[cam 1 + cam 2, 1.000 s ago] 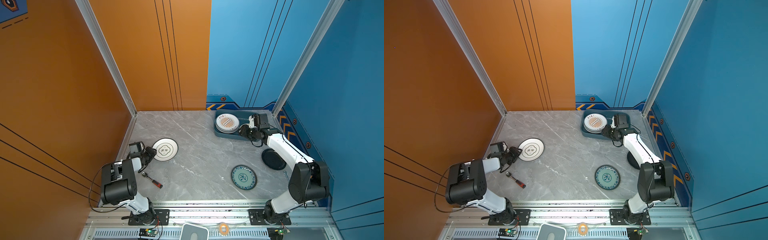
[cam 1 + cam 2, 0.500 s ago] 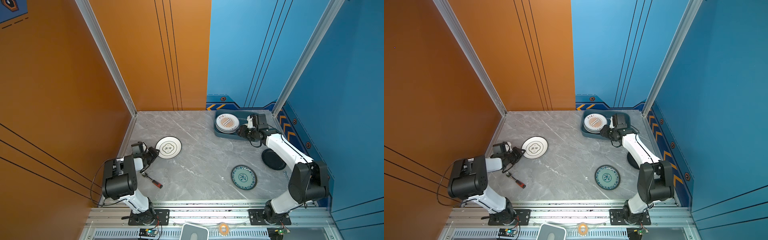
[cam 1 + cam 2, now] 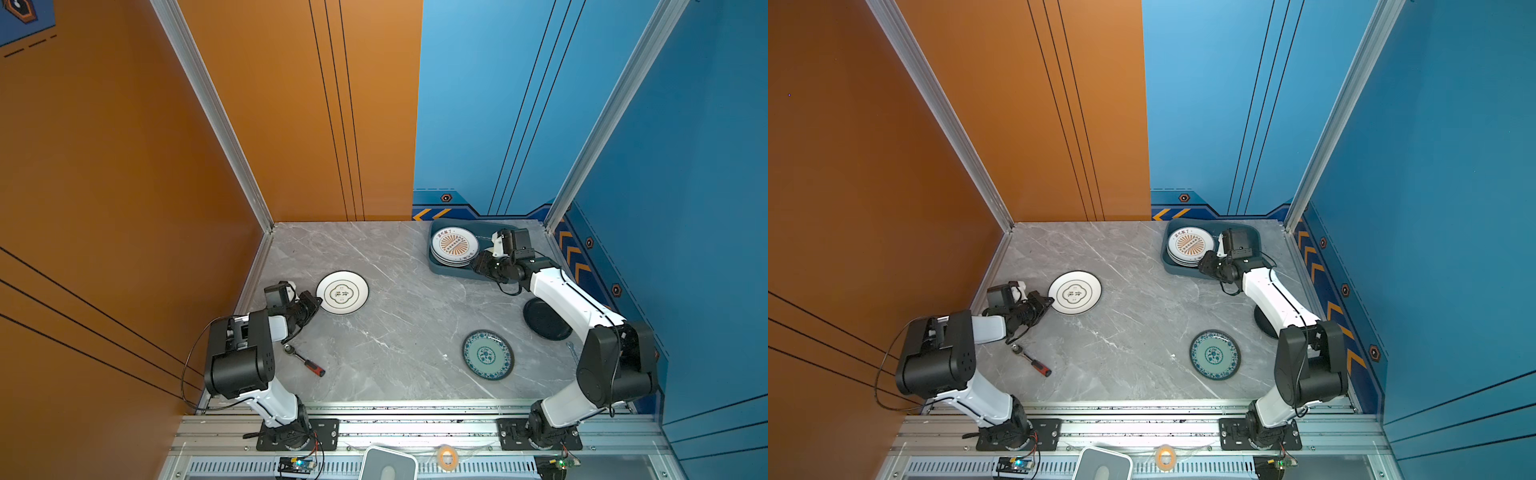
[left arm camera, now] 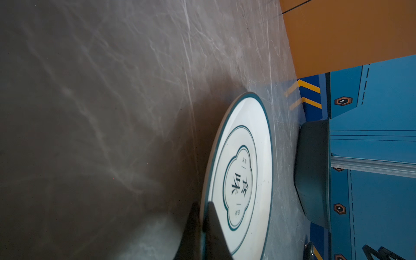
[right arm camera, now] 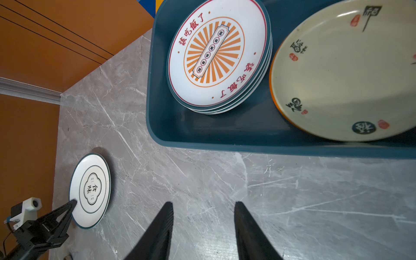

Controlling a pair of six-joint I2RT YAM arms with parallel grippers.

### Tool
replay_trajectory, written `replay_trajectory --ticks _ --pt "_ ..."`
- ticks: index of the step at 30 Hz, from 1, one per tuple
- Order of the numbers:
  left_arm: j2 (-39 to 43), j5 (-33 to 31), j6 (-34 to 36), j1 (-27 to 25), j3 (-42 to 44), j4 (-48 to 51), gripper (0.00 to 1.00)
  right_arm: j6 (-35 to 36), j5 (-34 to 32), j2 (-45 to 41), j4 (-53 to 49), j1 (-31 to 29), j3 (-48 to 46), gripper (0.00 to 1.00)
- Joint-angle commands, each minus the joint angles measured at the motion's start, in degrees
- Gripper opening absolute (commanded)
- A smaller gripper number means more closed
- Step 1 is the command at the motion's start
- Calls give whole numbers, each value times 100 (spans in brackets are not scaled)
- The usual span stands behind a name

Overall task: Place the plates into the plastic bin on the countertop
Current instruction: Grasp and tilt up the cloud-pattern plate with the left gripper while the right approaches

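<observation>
Plate, white with dark green rings [image 3: 342,292]: lies at 9 o'clock on the countertop [image 3: 399,266] in both top views. Its rim, at the plate's own 8 o'clock, is pinched between the closed jaws of the left gripper [image 4: 202,225]. Whether that edge is raised off the slab cannot be told.

Sunburst plate [image 5: 217,51]: tops a stack [image 5: 227,109] of white, dark-rimmed plates inside the plastic bin [image 3: 451,269], which sits at 1 o'clock on the countertop.

Cream plate [image 5: 344,74]: orange outside, dark brush marks. It is in the same bin, just beside the stack. In both top views the right wrist covers it.

Teal-patterned plate [image 3: 488,354]: flat on the countertop at 4 o'clock, apart from the others.

Black plate [image 3: 540,326]: at 3 o'clock, partly under the right arm.

Right gripper [image 5: 203,227]: jaws parted, nothing between them. It is over bare countertop just outside the bin's near wall.

Red-handled tool [image 3: 311,365]: at 8 o'clock, beside the left arm.
</observation>
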State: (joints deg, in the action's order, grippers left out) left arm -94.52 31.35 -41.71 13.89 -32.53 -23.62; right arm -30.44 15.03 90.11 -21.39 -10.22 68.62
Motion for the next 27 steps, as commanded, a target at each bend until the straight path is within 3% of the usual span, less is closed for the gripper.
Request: replay_trajectory --ticks 1,6,11,16,22,23,27 --pt "19 -102 23 -308 152 456 0 18 128 -202 -7 -93 -153 47" --pt "617 20 -356 -650 52 572 0 -72 795 -442 325 -136 -442 48" --pt "1395 -39 -381 -1017 -345 1310 0 -514 1907 -577 1131 -214 -911 52" --pt "1905 177 -560 -1289 -617 1584 0 -874 2412 -679 1878 -560 -1304 59" --pt "2143 294 -762 -1590 -745 1600 0 -1378 2884 -591 2710 -916 -1512 76" --pt "2146 280 -781 -1648 -762 1601 0 -1419 2886 -582 2775 -973 -1526 97" --pt "2148 201 -842 -1916 -876 1597 0 -1524 2834 -474 2961 -1196 -1511 100"
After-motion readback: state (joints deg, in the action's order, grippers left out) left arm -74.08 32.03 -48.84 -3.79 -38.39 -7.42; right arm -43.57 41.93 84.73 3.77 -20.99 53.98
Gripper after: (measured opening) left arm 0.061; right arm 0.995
